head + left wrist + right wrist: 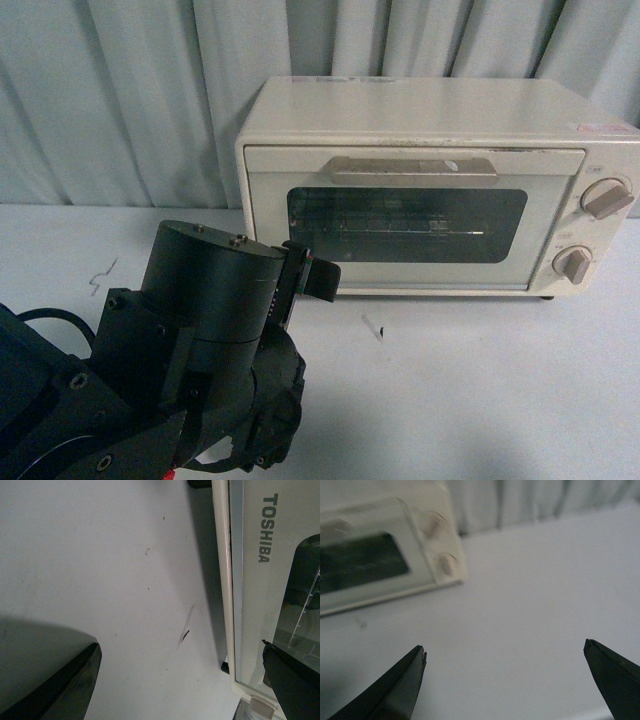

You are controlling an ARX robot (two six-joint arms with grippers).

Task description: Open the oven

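Cream-white, the oven (430, 185) sits at the back of the pale table (480, 390) before a curtain (120, 100), door closed and bar handle (413, 168) untouched. The left gripper (180, 649) hangs by the oven's lower left corner, jaws spread wide. The right gripper (505, 647), further off, gapes too, holding nothing.

Right claw (504, 648) spread wide above table (535, 590), blurred oven (385, 555) beyond

White table (480, 380) bears the oven (440, 190) (door shut).
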